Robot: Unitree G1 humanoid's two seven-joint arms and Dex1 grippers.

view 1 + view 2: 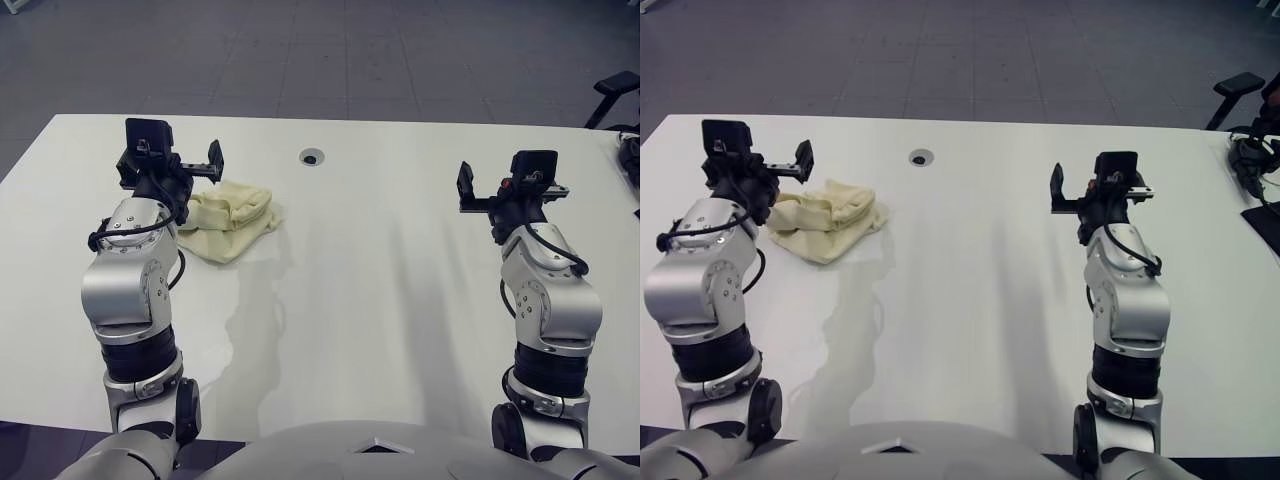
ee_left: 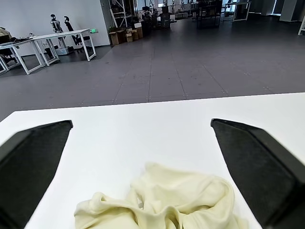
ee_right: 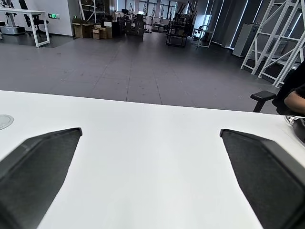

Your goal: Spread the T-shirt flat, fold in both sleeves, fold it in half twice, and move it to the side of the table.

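Observation:
The pale yellow T-shirt [image 1: 232,220] lies crumpled in a heap on the left part of the white table [image 1: 380,290]. My left gripper [image 1: 172,162] hovers well above the table near the heap, open, with nothing between its fingers. In the left wrist view the crumpled T-shirt [image 2: 162,205] sits low between the two spread dark fingers [image 2: 28,167], just short of the left gripper's [image 2: 142,123] fingertips. My right gripper [image 1: 512,190] is held over bare table on the right, far from the shirt, also open and empty [image 3: 150,130].
A round cable hole [image 1: 312,157] is set in the table behind the shirt. Dark equipment [image 1: 630,150] lies at the table's right edge, and a chair [image 1: 612,90] stands beyond it. Bare tabletop stretches between the two arms.

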